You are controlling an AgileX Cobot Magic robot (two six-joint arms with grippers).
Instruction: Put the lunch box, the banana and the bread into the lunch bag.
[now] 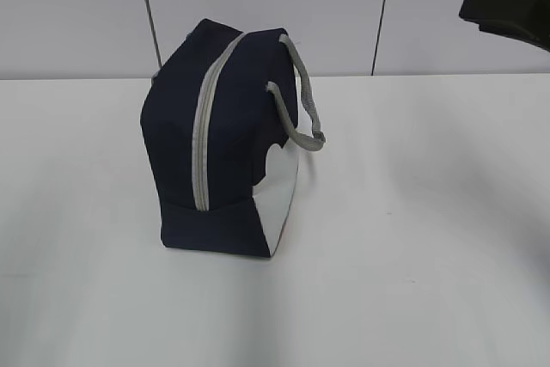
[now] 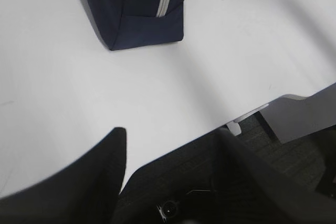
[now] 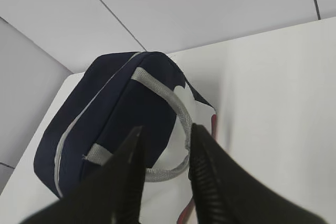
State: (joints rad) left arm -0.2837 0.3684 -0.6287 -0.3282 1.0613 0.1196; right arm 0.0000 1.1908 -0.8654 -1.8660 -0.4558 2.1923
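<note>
The navy-blue lunch bag [image 1: 228,139] stands on the white table [image 1: 412,238] with its grey zipper [image 1: 203,135] closed and its grey strap handle [image 1: 301,113] hanging to the right. It also shows in the left wrist view [image 2: 134,9] and the right wrist view [image 3: 113,116]. My left gripper [image 2: 170,135] is open and empty above the table's front edge, well short of the bag. My right gripper [image 3: 165,135] is partly open, held to the right of the bag, holding nothing. Only a dark part of the right arm [image 1: 507,6] shows at the exterior view's top right. The lunch box, banana and bread are out of view.
A grey panelled wall [image 1: 344,6] stands behind the table. Below the table's front edge, the left wrist view shows dark floor [image 2: 273,140] and a white table fitting [image 2: 235,127].
</note>
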